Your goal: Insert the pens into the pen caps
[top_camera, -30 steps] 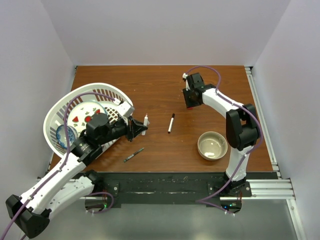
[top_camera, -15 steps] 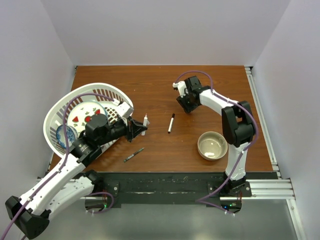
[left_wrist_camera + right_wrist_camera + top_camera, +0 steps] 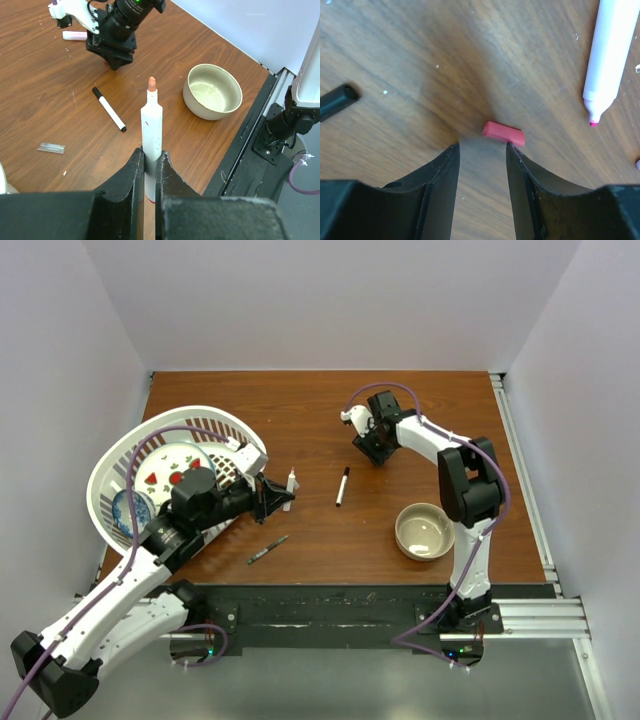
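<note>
My left gripper (image 3: pixel 150 156) is shut on a white pen (image 3: pixel 151 125) with a bare orange-red tip, held upright above the table (image 3: pixel 300 420); from above, the same white pen (image 3: pixel 290 483) shows at my left gripper (image 3: pixel 272 498). My right gripper (image 3: pixel 482 147) is open, pointing down at the wood. A small red pen cap (image 3: pixel 503 133) lies flat just past its fingertips, close to the right finger. A pink pen (image 3: pixel 612 55) lies uncapped at the upper right. A black cap (image 3: pixel 337 100) lies at the left. A white pen with a black end (image 3: pixel 342 486) and a thin dark grey pen (image 3: pixel 268 549) lie mid-table.
A beige bowl (image 3: pixel 425 530) stands at the near right. A white basket (image 3: pixel 120 465) holding a strawberry plate fills the left side, under my left arm. A small clear piece (image 3: pixel 51 147) lies on the wood left of the held pen.
My right gripper has moved lower toward the table, turned at the wrist, and its jaws have widened. My left gripper and its white pen have stayed still.
</note>
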Motion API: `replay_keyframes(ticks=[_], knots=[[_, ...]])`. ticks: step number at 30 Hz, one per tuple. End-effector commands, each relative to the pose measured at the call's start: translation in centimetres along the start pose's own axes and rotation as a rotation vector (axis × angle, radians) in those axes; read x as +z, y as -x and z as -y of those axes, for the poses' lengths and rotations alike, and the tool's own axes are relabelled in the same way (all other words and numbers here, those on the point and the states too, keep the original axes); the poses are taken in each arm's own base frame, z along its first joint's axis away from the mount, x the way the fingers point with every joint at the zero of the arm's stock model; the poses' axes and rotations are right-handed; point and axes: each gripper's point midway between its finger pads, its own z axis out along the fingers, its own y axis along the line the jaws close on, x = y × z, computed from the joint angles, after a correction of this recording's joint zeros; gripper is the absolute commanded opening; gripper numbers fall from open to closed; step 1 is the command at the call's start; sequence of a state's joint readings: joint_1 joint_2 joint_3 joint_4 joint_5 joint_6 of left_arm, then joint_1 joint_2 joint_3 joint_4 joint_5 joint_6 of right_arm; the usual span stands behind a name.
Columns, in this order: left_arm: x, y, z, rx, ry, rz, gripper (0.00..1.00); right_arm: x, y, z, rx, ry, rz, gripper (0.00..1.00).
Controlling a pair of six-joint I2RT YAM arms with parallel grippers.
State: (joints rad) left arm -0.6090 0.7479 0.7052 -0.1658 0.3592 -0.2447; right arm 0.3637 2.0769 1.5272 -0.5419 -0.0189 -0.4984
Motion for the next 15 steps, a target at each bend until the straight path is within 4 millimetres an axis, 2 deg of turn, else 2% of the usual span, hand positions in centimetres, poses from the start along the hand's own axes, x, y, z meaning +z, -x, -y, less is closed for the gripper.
replay_keyframes(ticks=[1,6,11,15], knots=[[0.1,0.6,-0.1,0.01,0.0,0.024,0.0,0.1,0.8,1.4,-0.022,-0.009,0.01,0.45],[0.1,0.6,-0.1,0.012,0.0,0.024,0.0,-0.8,1.4,1.9,-0.026,-0.025,0.035,0.45],[0.2,0.7,-0.1,0.011,-0.003,0.022,0.0,-1.8,2.6,3.0,-0.042,-0.069,0.066,0.5],[0.3,0.6,0.0,0.012,-0.007,0.019,0.0,-1.2,2.5,3.4,-0.048,-0.08,0.043,0.51]])
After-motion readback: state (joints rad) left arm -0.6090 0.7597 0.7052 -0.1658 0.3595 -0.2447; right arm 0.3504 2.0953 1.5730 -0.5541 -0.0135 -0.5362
